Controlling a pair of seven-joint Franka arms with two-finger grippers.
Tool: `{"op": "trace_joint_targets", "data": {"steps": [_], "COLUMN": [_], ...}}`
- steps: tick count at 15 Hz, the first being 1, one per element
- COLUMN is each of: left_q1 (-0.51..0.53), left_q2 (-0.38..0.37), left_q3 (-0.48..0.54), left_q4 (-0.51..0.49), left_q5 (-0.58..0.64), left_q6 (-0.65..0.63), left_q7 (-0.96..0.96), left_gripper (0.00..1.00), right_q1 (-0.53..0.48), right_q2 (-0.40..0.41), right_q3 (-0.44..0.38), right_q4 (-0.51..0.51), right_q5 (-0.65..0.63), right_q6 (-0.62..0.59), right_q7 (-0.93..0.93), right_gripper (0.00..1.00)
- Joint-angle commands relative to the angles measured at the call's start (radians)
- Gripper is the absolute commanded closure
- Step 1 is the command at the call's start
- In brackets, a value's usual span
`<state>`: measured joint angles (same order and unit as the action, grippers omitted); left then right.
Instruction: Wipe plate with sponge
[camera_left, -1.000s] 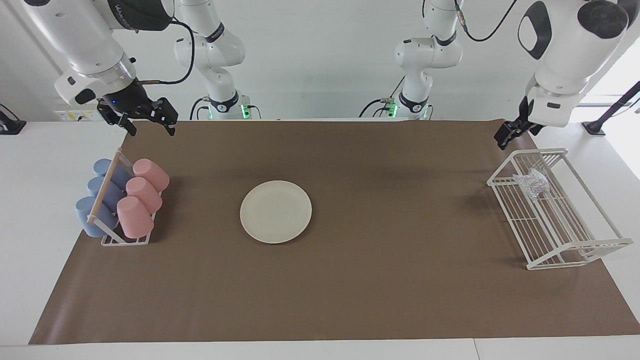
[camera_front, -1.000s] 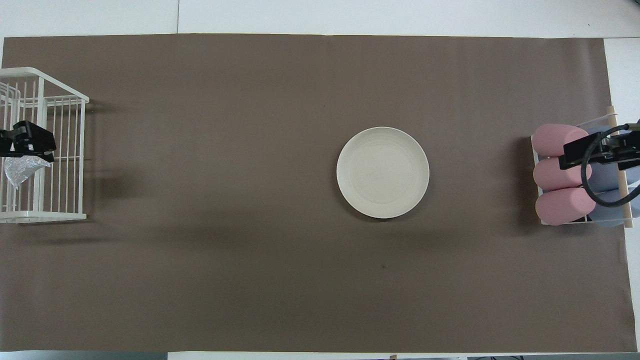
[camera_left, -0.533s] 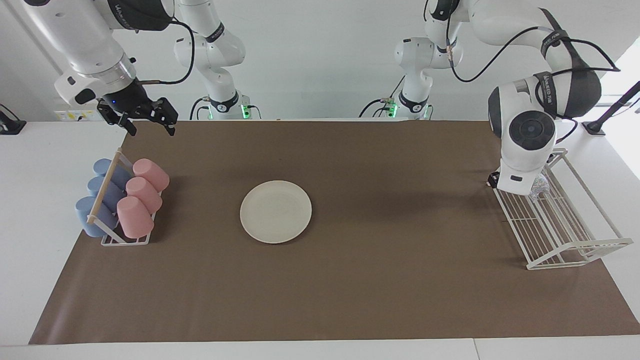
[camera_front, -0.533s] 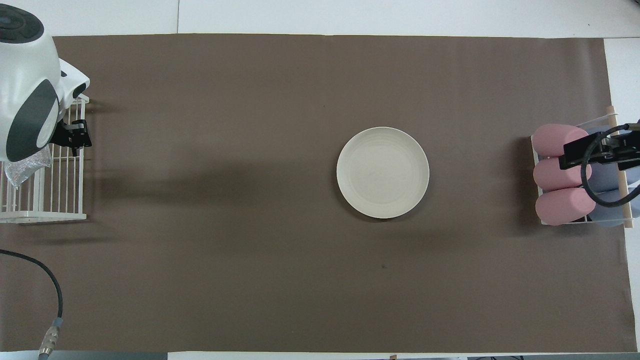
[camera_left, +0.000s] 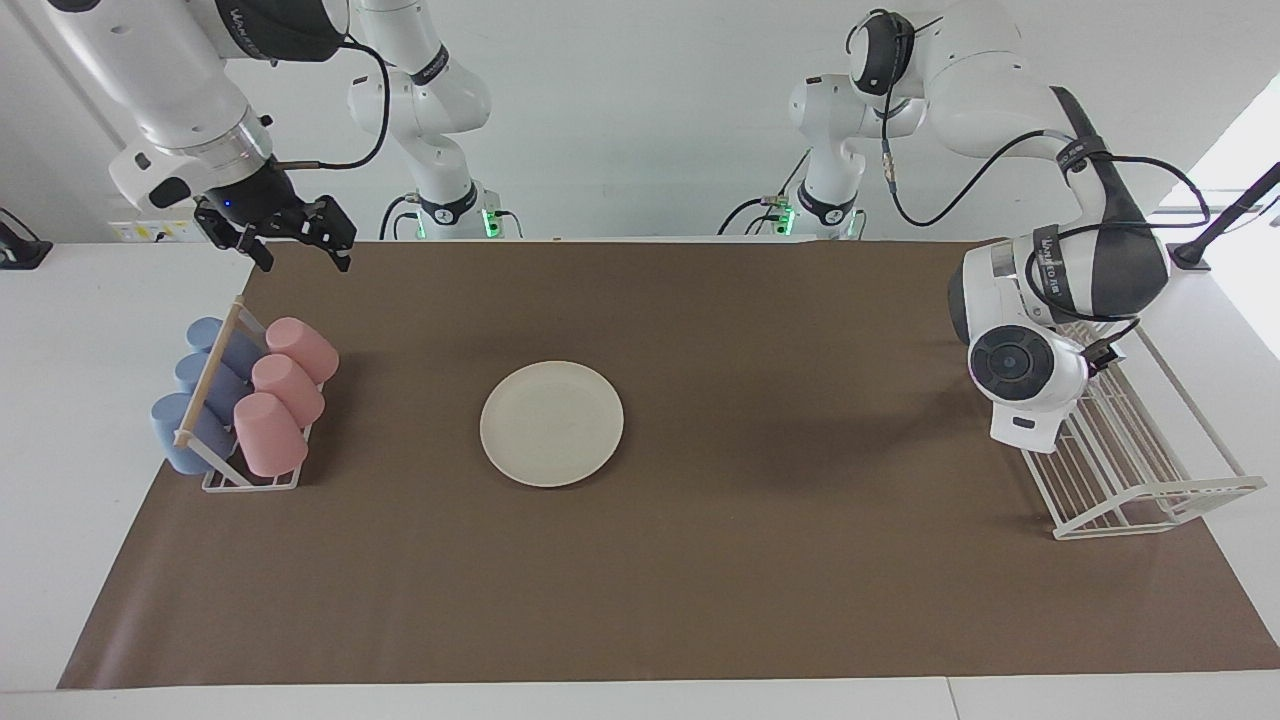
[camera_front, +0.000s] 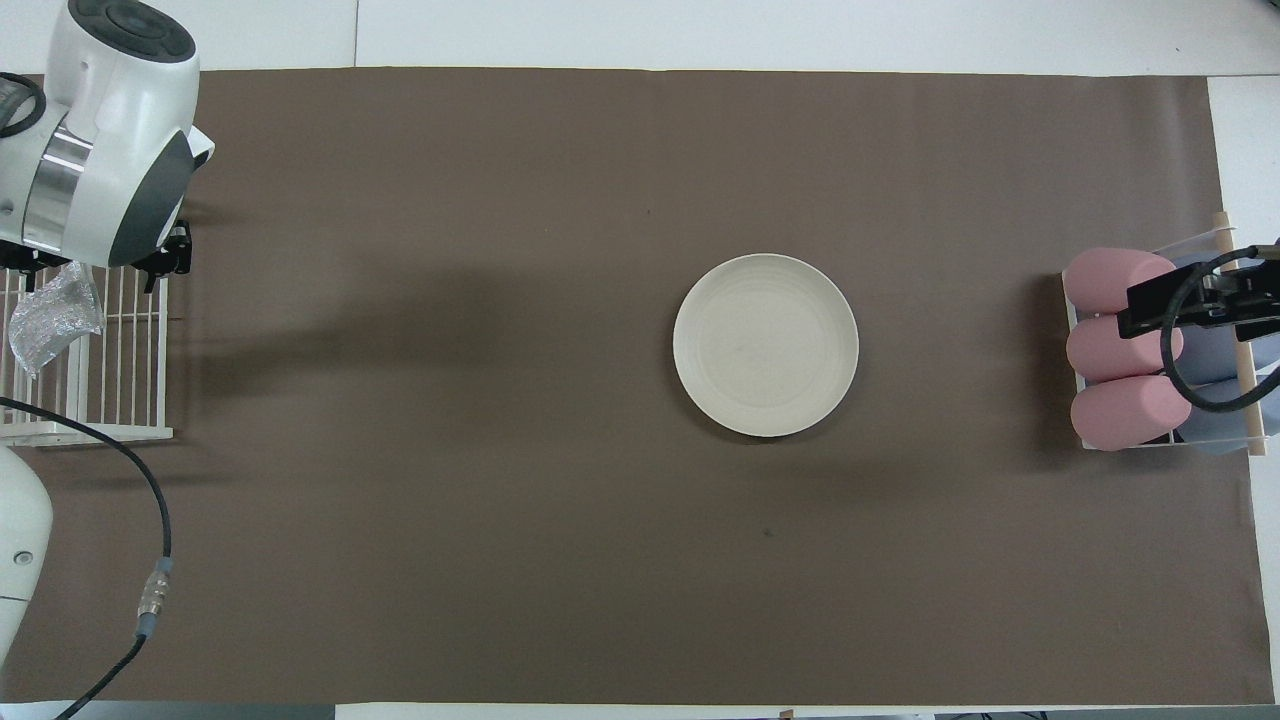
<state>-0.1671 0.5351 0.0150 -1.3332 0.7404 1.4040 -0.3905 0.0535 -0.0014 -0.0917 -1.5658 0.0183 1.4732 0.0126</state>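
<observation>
Overhead view: brown mat covers the table; every item below sits on it.
Plate: lies flat near the mat's middle, bare, well apart from both racks and both grippers.
Sponge: rests in the white wire rack at the left arm's end of the table.
Left arm: its white wrist housing hangs low over the wire rack and hides the sponge in the facing view (the gripper itself is covered too; only a black bracket shows at the rack's edge).
Left gripper: visible in the overhead view; its fingers stand apart.
Right gripper: waits in the air over the cup rack, fingers spread, holding nothing.
Cup rack: at the right arm's end, carrying three pink cups and three blue cups on their sides.
</observation>
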Motion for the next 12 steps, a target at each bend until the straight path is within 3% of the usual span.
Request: {"op": "trace_joint_targets", "data": {"steps": [1,3,7,12], "left_q1": [-0.012,-0.015,-0.015,-0.031], "left_q2": [-0.015,-0.023,-0.023,-0.023], "left_q3": [0.008,0.013,0.011,0.011], "left_q4": [-0.058,-0.108,-0.115,-0.107], "left_q5": [0.037,0.043,0.09,0.09], "left_q6": [0.032,0.07,0.062,0.026], "left_q7": [-0.01,-0.013,-0.01,-0.008], "left_gripper": [0.02,0.01,0.02,0.11], "right_q1": [0.005,0.005,0.005,0.005], "right_q2": [-0.008,-0.008,-0.008,-0.009], "right_q3": [-0.002,0.0,0.0,0.01], "right_q4": [-0.002,-0.002,-0.002,-0.002], "right_q5": [0.011,0.011,0.011,0.012], "right_q6": [-0.002,-0.002,-0.002,-0.002], "right_q7": [0.024,0.027,0.027,0.036], "right_gripper": [0.0,0.0,0.0,0.0]}}
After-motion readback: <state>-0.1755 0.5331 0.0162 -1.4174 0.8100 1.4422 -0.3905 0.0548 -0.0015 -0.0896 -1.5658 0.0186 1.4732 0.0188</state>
